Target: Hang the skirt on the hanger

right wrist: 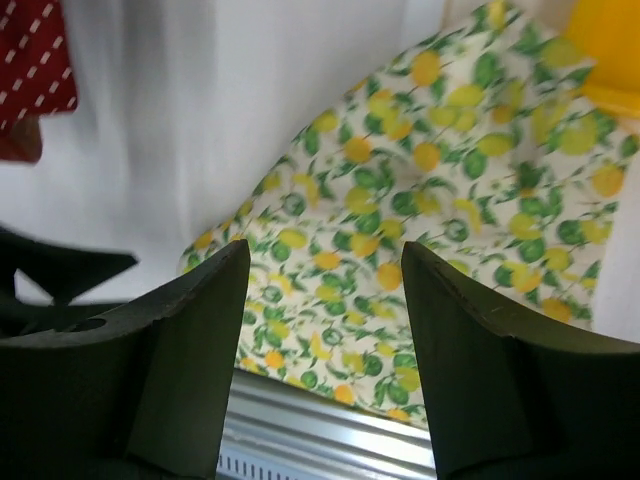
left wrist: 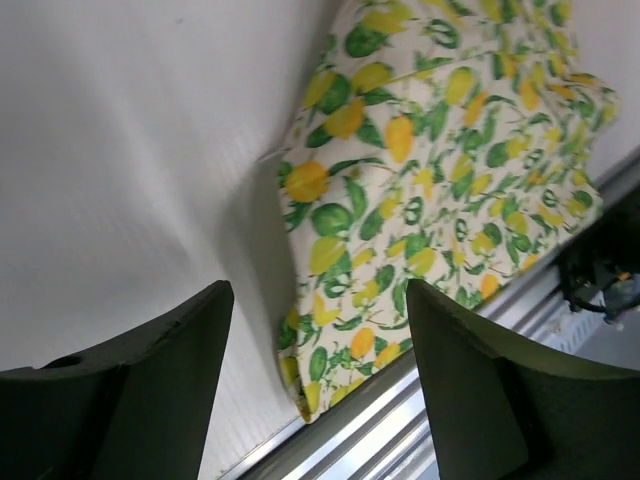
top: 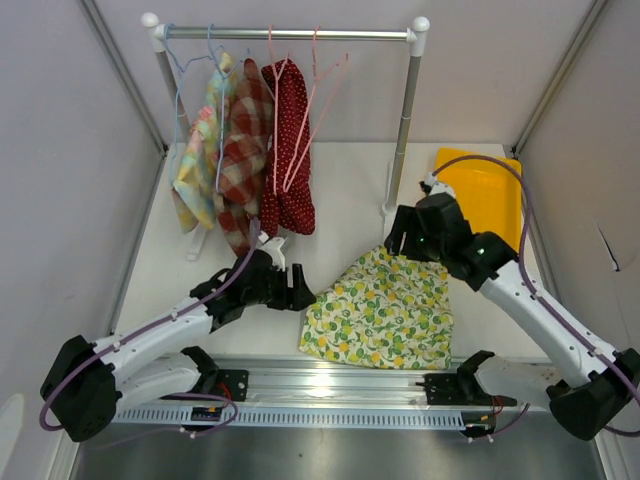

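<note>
- We saw the lemon-print skirt (top: 380, 305) lying spread out on the white table (top: 340, 190), near its front edge and just behind the metal rail (top: 330, 385).
- The left gripper (top: 300, 292) sat low beside the skirt's left edge. In its wrist view the jaws stood apart with nothing between them, and the hem lay just ahead of the fingers (left wrist: 150, 380).
- The right gripper (top: 398, 238) hung over the skirt's far corner, close to the right post of the clothes rack (top: 290, 33). Its wrist view showed it partly open and holding nothing, with the printed fabric below.
- A yellow bin (top: 485, 185) stood at the table's back right, near the skirt's far right corner.
- On the rack we counted three hung garments: a pastel one (top: 197, 150), a red checked one (top: 242, 150) and a red dotted one (top: 290, 150).
- A pink hanger (top: 325, 95) hung bare and tilted on the bar, just right of the dotted garment and well apart from the skirt.
</note>
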Controlling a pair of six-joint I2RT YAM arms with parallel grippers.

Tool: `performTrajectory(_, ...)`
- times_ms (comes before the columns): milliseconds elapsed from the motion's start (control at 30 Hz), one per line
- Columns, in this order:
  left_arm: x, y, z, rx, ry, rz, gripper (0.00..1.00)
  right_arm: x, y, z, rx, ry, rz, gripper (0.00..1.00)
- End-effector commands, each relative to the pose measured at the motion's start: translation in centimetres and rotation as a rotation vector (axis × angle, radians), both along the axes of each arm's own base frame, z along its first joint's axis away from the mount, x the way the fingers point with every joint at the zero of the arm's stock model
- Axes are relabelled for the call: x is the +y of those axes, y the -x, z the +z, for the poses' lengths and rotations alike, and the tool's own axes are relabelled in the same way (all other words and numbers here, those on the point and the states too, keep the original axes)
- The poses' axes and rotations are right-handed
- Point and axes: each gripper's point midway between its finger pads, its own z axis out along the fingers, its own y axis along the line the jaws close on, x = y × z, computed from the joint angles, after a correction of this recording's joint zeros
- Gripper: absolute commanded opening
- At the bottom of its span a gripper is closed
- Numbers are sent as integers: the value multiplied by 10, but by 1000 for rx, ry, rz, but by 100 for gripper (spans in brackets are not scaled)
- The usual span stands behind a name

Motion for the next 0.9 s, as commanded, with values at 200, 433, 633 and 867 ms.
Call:
performTrajectory(200,8,-46,-3,-14,-92,144,78,113,115,-28,-28,-45,230,54)
performTrajectory(433,8,-64,-3,27,-31,164,78,183,156,-82,-17,77,351,60)
performTrajectory(633,9,-73,-3,38,-36,161,78,218,167,-132,7,198,416,62)
performTrajectory(867,8,-77,0,32,-27,140,78,241,175,-154,12,258,474,66)
